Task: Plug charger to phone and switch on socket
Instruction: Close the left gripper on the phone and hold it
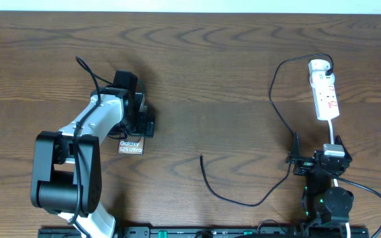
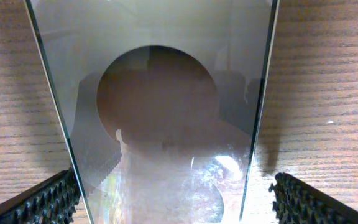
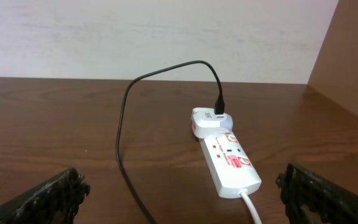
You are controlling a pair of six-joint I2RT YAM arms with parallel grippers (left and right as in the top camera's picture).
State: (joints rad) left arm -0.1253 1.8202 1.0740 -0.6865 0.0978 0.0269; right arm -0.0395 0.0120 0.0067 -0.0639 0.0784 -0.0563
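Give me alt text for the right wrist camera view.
A narrow white power strip with red marks lies on a dark wooden table, a white plug adapter at its far end. A thin black charger cable arcs from the adapter leftward and down toward the camera. The right gripper is open, its black ridged fingers at the bottom corners.

Most of the phone (image 1: 130, 146) lies hidden under the left arm (image 1: 101, 119); only its lettered end shows. The socket (image 1: 325, 92) switches are too small to read.
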